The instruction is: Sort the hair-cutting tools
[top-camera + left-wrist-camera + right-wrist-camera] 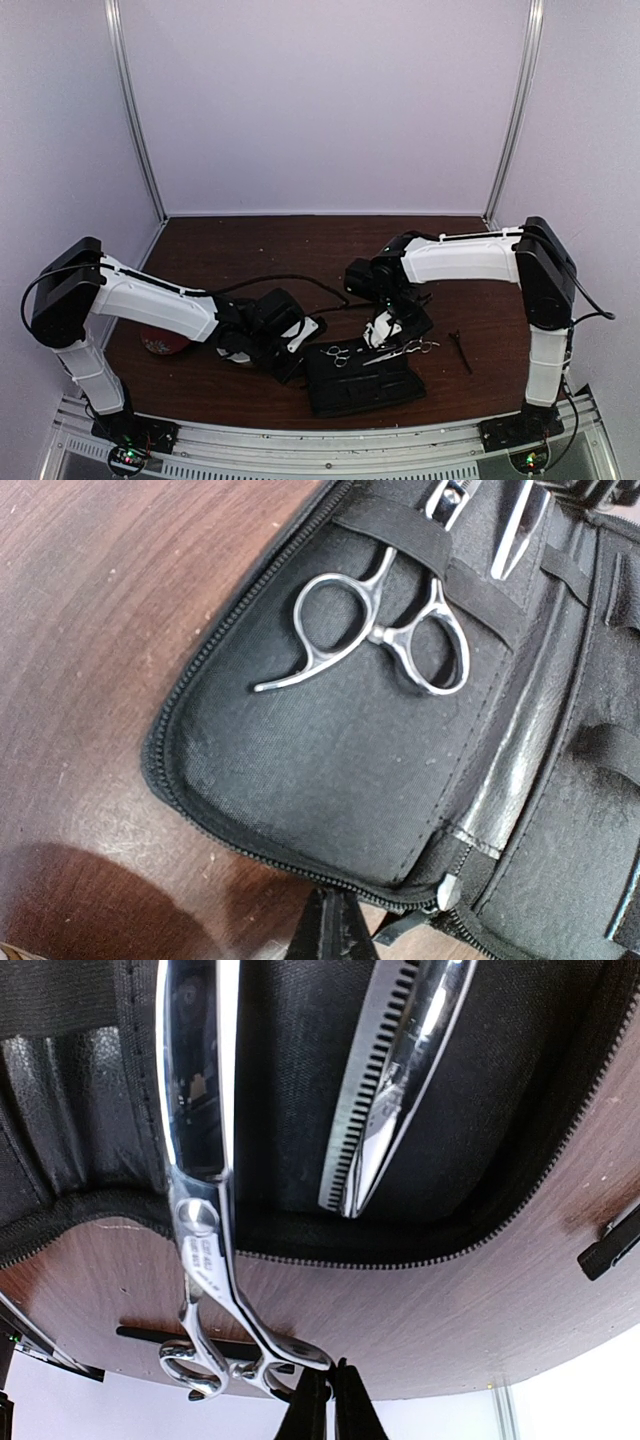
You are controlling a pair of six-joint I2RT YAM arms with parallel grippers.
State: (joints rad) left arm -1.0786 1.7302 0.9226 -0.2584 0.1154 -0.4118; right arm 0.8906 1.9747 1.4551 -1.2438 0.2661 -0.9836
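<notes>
An open black pouch lies at the near middle of the table. One pair of silver scissors is tucked under the pouch's elastic strap; it also shows in the top view. My left gripper is shut, its tips against the pouch's zipper edge. A second pair of scissors lies with its blades on the pouch and its ring handles over the table. My right gripper is shut on one ring handle. The toothed blade of the tucked pair lies beside it. A thin black stick lies right of the pouch.
A red round object sits under my left arm at the table's left. A black zipper pull lies on the wood by the pouch's edge. The table's near edge and metal rail run just below the pouch.
</notes>
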